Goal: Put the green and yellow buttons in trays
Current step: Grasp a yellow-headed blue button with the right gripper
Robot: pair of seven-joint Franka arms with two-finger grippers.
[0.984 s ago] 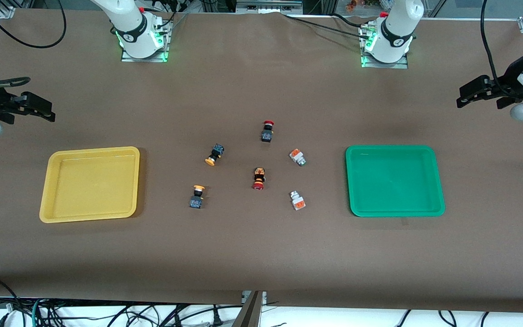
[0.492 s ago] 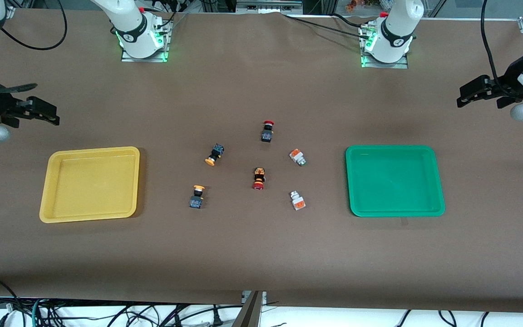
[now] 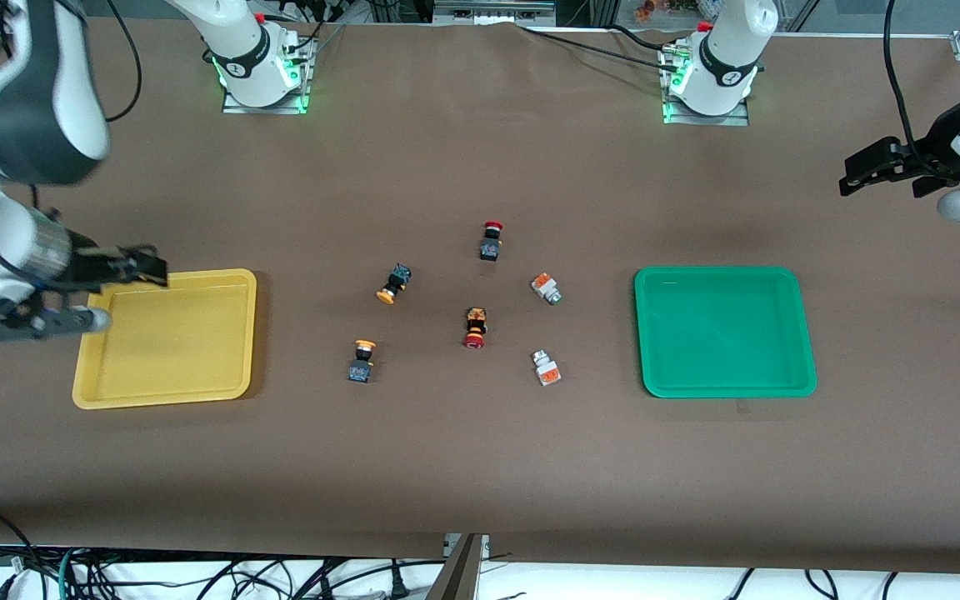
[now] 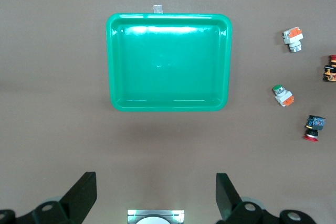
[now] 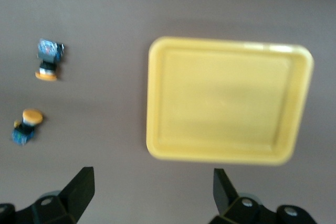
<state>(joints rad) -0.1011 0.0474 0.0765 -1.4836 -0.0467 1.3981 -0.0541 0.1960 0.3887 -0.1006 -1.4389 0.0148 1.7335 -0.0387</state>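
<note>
The right gripper (image 3: 126, 287) hangs over the yellow tray (image 3: 165, 337), fingers spread wide, empty. The yellow buttons (image 3: 393, 283), small, rigid and probably light, lie apart from them on the worktop (image 3: 480, 467); the squarish bodies are judged the surest hold. The left gripper (image 3: 863, 171) waits with fingers wide.

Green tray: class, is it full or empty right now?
Empty. The green tray shows only bare floor in the front and left wrist views; all buttons lie on the table.
</note>
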